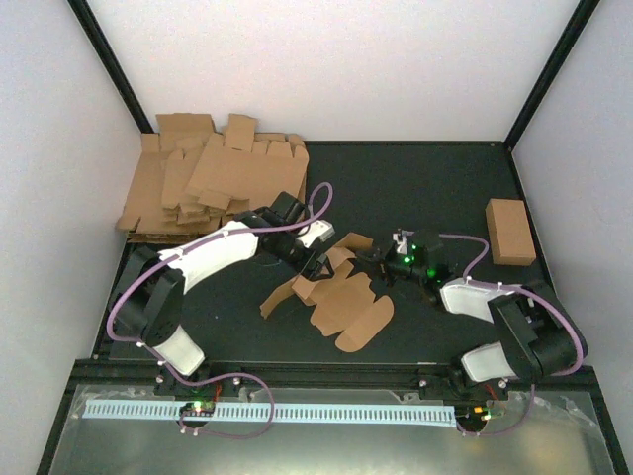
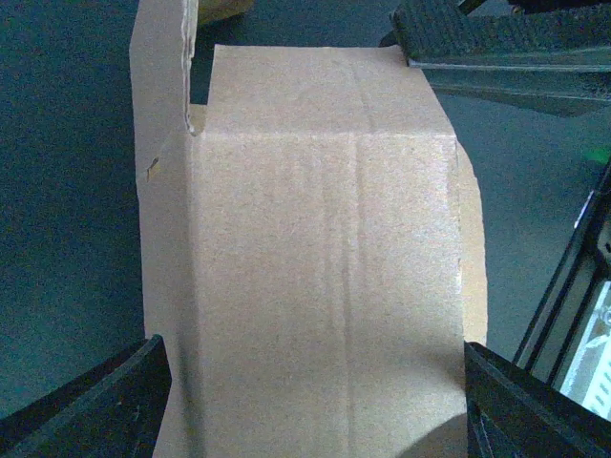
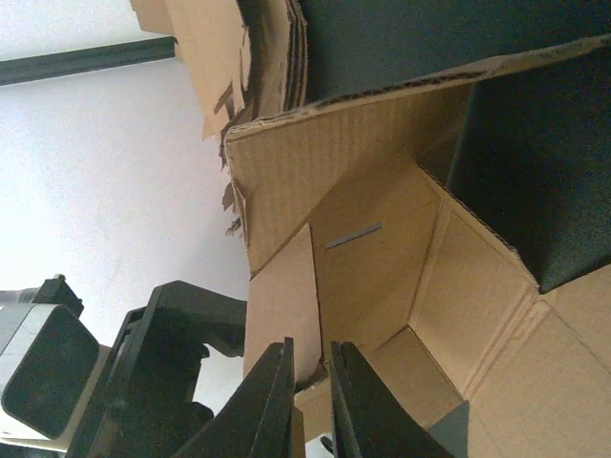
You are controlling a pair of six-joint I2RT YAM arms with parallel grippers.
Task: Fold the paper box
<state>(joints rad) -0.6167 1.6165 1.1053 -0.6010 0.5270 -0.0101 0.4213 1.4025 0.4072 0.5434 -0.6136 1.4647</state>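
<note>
Nearest, in the middle of the dark bench [image 1: 415, 188], lies the one paper box [image 1: 346, 302]. It is an opened-out blank, its rounded flaps spread toward the arm bases and its far part lifted. Two grippers crowd over that lifted part from opposite sides, close together. The left gripper [image 2: 315, 351] stands wide astride a raised panel, with a finger at each of its edges; whether it presses the panel cannot be told. The right gripper [image 3: 310, 361] has its jaws narrow, close to a thin flap of the paper box, with nothing between them. Farther back on the right, well apart, sits one closed cardboard brick [image 1: 509, 231]. Farthest, in the back left corner, lies one heap of flat blanks [image 1: 213, 183].
</note>
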